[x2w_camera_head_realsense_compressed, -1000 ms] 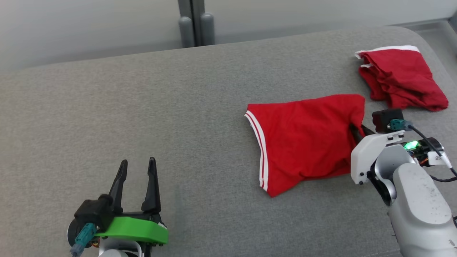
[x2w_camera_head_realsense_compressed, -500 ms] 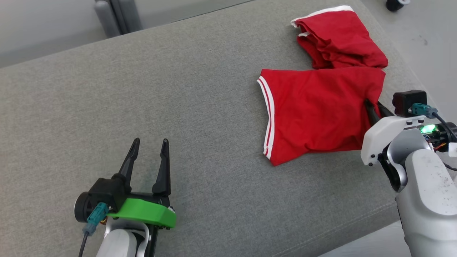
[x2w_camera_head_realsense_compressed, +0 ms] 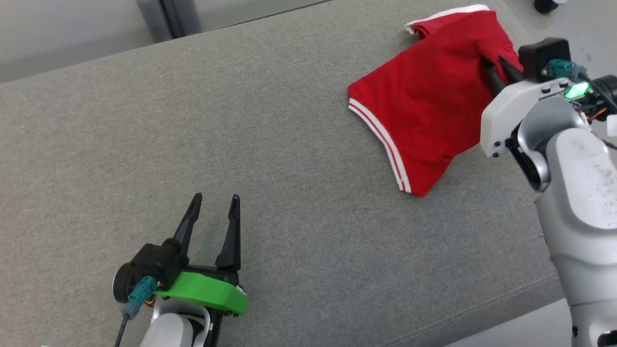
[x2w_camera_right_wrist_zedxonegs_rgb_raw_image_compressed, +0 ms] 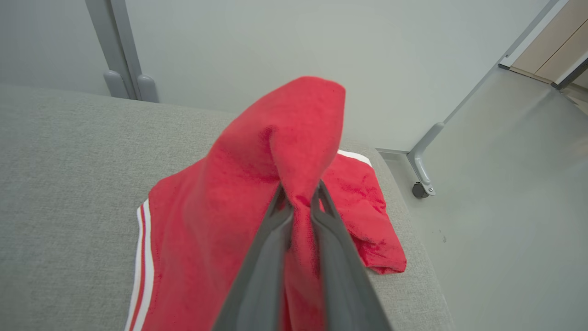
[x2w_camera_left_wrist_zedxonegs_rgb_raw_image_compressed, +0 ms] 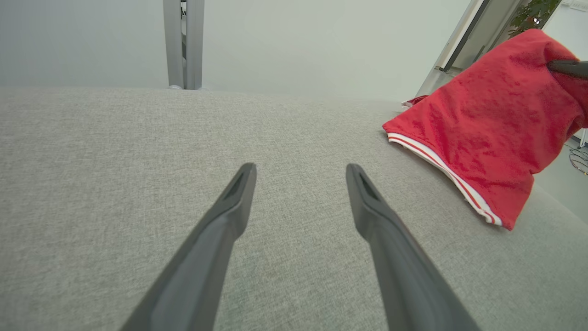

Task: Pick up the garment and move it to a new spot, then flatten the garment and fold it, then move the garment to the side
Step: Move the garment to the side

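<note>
Holding a fold of the red garment (x2w_camera_right_wrist_zedxonegs_rgb_raw_image_compressed: 239, 197) in my right claw (x2w_camera_right_wrist_zedxonegs_rgb_raw_image_compressed: 298, 193); my left claw (x2w_camera_head_realsense_compressed: 214, 202) gapes empty, well apart.

Looks like a robotics lab or test room to me, not a home. Pale partition wall (x2w_camera_right_wrist_zedxonegs_rgb_raw_image_compressed: 252, 46) on grey metal posts (x2w_camera_right_wrist_zedxonegs_rgb_raw_image_compressed: 120, 55), a frame leg on a caster (x2w_camera_right_wrist_zedxonegs_rgb_raw_image_compressed: 419, 189), smooth grey floor (x2w_camera_right_wrist_zedxonegs_rgb_raw_image_compressed: 505, 207), loose cables (x2w_camera_left_wrist_zedxonegs_rgb_raw_image_compressed: 578, 161) lying around, and a big grey fabric-covered bench (x2w_camera_head_realsense_compressed: 289, 144) as the work surface.
</note>
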`<state>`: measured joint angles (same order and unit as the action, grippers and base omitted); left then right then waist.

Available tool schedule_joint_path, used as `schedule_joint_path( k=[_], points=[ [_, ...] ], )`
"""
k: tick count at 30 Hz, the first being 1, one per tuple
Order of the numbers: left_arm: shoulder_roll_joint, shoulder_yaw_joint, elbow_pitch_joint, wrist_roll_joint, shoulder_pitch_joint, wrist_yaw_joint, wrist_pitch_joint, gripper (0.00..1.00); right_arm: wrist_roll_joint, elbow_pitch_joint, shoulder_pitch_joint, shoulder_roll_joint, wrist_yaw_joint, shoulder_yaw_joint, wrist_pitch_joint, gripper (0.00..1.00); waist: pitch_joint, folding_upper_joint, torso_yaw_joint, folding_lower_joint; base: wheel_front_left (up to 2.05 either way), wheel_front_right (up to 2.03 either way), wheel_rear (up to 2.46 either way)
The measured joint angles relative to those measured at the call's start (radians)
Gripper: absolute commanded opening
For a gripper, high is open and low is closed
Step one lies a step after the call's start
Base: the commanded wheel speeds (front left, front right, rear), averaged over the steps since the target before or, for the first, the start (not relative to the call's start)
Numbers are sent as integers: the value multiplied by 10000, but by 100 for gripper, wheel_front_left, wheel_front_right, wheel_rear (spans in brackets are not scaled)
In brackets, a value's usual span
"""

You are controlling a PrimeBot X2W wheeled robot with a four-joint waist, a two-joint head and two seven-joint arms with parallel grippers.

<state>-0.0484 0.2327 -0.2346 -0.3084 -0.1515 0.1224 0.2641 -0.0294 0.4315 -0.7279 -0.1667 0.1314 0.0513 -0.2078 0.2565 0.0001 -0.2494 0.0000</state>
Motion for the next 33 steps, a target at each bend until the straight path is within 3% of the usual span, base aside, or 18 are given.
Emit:
schedule_joint_path(
  k=[9, 15, 25, 26, 27, 29, 33],
  points=[
    [0, 410, 113, -428, 20, -213, 0, 100, -224, 652, -1706, -1626, 0, 654, -1028, 0, -167, 0, 961, 0, 0, 0, 0],
    [0, 568, 184, -481, -7, -257, 0, 100, -552, 1446, -2502, -3074, 0, 732, -1352, 0, 34, 0, 1747, 0, 0, 0, 0],
    [-2, 763, 240, -219, -400, -196, -2, 100, -15, 2986, -2647, -4274, 0, -788, -899, 0, 982, 0, 2462, 0, 0, 0, 0],
    [-2, 773, 244, -184, -458, -182, -2, 100, 163, 3183, -2594, -4374, 0, -1068, -755, 9, 1090, 0, 2531, 0, 0, 0, 0],
    [-2, 777, 247, -134, -499, -180, -2, 100, 435, 3267, -2509, -4447, 0, -1375, -483, 30, 1193, 0, 2591, 0, 0, 0, 0],
    [-2, 771, 253, -125, -547, -169, -2, 100, 965, 3428, -2432, -4451, 0, -1954, -128, 100, 1366, 0, 2693, 0, 0, 0, 0],
    [-2, 717, 249, -6, -560, -165, -2, 100, 1774, 3701, -2248, -4011, 0, -2953, 539, 100, 1643, 0, 2826, 0, 0, 0, 0]
  ],
)
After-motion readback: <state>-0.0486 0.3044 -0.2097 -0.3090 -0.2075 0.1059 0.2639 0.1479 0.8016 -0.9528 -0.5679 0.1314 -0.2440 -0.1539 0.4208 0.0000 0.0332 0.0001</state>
